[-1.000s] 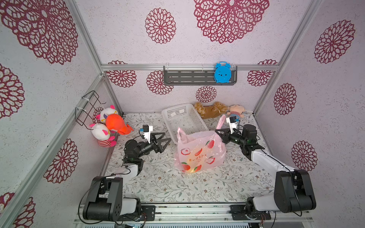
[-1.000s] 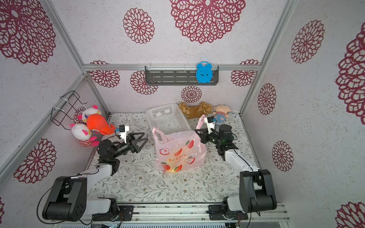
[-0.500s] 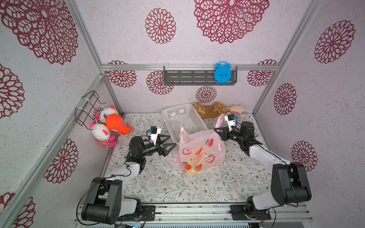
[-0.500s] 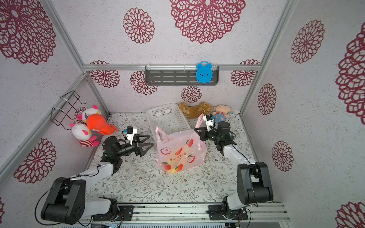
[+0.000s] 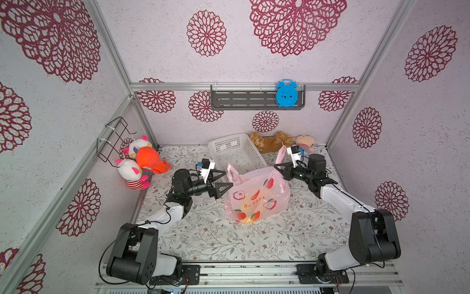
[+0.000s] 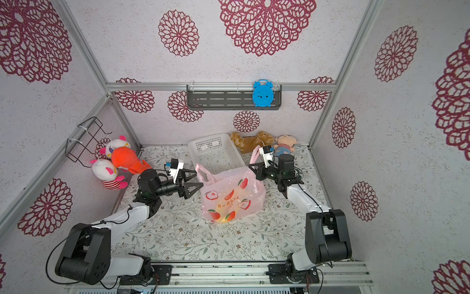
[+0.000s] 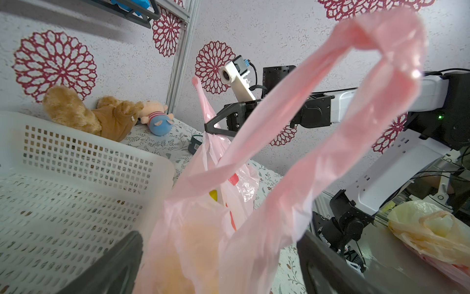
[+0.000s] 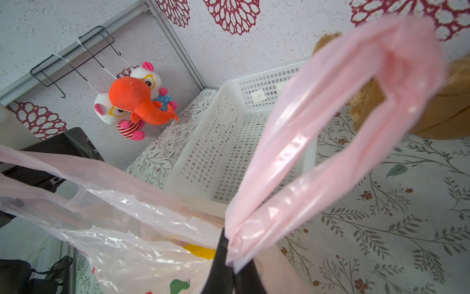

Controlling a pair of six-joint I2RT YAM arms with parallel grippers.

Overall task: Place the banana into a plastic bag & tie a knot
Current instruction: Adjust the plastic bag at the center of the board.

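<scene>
The pink plastic bag (image 5: 256, 196) (image 6: 234, 196) stands mid-table, with a yellow patch of the banana (image 8: 198, 250) (image 7: 213, 194) showing inside. My left gripper (image 5: 227, 179) (image 6: 199, 179) (image 7: 218, 236) is open, its jaws on either side of the base of the bag's left handle loop (image 7: 330, 114) (image 5: 232, 173). My right gripper (image 5: 277, 167) (image 6: 251, 167) (image 8: 227, 264) is shut on the base of the right handle loop (image 8: 330, 114) (image 5: 279, 155), which sticks up above it. No knot is tied yet, and the two handles stand apart.
A white mesh basket (image 5: 236, 152) sits just behind the bag. Brown and small plush toys (image 5: 269, 142) lie along the back wall. More plush toys (image 5: 142, 163) hang from a wire rack on the left wall. A grey shelf (image 5: 244, 100) holds a blue clock.
My left gripper, still open, has moved right to the bag, and its jaws now straddle the left handle. The right gripper has kept its hold on the right handle and shifted slightly.
</scene>
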